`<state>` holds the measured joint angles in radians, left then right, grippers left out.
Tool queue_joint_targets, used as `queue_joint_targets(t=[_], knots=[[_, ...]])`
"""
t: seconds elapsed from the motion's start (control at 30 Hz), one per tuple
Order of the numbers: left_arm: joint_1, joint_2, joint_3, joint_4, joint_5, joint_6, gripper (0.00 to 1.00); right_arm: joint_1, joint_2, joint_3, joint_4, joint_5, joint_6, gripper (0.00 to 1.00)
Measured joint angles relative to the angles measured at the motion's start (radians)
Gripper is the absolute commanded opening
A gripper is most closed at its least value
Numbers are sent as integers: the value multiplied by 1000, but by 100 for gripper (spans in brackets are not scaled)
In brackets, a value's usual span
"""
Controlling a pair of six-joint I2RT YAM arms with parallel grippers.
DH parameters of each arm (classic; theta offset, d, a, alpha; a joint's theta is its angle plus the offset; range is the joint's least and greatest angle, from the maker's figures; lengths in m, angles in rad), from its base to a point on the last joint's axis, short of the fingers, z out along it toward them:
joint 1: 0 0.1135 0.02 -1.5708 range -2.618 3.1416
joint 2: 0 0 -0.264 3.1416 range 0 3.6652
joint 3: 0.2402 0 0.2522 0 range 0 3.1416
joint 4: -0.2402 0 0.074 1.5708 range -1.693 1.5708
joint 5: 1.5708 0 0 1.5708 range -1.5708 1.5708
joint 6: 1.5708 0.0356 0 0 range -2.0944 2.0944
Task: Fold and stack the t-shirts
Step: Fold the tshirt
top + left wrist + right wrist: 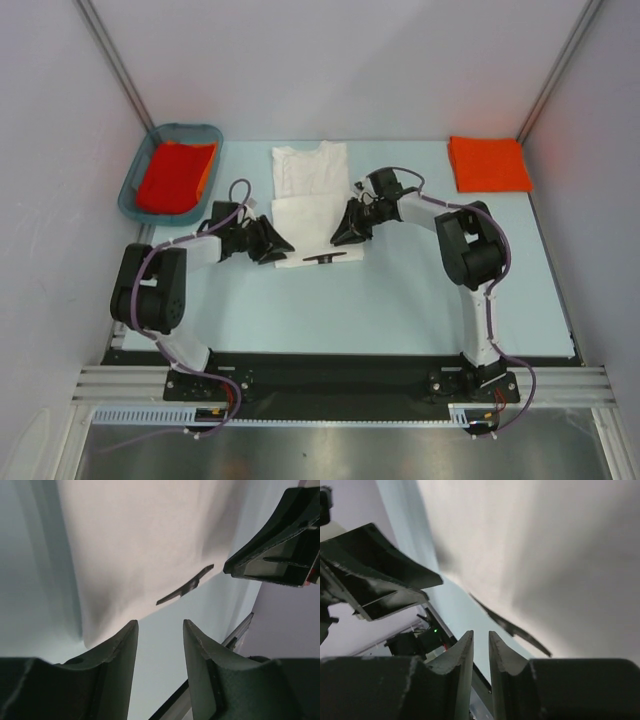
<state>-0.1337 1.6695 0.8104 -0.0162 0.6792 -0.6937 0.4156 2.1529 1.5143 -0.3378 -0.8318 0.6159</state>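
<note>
T-shirt (309, 172), white, lies lengthwise near-to-far on table (400, 290), neckline far.

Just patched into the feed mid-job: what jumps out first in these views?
The white t-shirt lies half-folded in the middle of the table, a black print strip peeking at its near edge, with the left gripper and right gripper flanking it, fingers empty. Bright colour marks both far corners: an orange-red shirt in the teal basket on the left, a folded orange-red shirt on the right.
</note>
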Motion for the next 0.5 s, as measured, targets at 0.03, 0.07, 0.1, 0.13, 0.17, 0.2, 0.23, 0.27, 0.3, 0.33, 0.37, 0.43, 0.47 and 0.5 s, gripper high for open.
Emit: queue_joint_targets(t=[0.03, 0.07, 0.1, 0.13, 0.17, 0.2, 0.23, 0.27, 0.3, 0.33, 0.37, 0.43, 0.47, 0.5], knots=[[0, 7, 1, 5, -11, -7, 47, -4, 3, -7, 0, 14, 8, 26], [1, 1, 1, 4, -26, -14, 48, -10, 3, -24, 1, 32, 17, 26], [1, -16, 0, 6, -43, -18, 50, -17, -10, -48, 7, 48, 26, 27], [1, -45, -6, 10, -63, -25, 55, -23, -27, -80, 15, 68, 39, 32], [1, -87, -19, 10, -85, -32, 59, -27, -55, -120, 24, 89, 50, 34], [1, -145, -39, 9, -106, -42, 61, -32, -89, -166, 27, 109, 67, 35], [1, -195, -59, 14, -127, -52, 62, -36, -122, -207, 37, 124, 76, 39], [0, -260, -85, 19, -147, -71, 63, -40, -167, -255, 44, 142, 97, 39], [0, -322, -117, 26, -166, -97, 64, -41, -213, -299, 54, 160, 123, 39], [-3, -381, -153, 40, -189, -123, 70, -40, -257, -343, 79, 179, 151, 42], [-6, -434, -193, 49, -218, -164, 74, -37, -303, -394, 119, 199, 183, 46], [-21, -521, -285, 64, -285, -256, 76, -27, -386, -487, 179, 247, 248, 58], [-36, -556, -336, 71, -326, -312, 76, -19, -430, -547, 235, 281, 298, 59], [-49, -575, -372, 71, -351, -354, 77, -10, -470, -606, 283, 314, 341, 59]])
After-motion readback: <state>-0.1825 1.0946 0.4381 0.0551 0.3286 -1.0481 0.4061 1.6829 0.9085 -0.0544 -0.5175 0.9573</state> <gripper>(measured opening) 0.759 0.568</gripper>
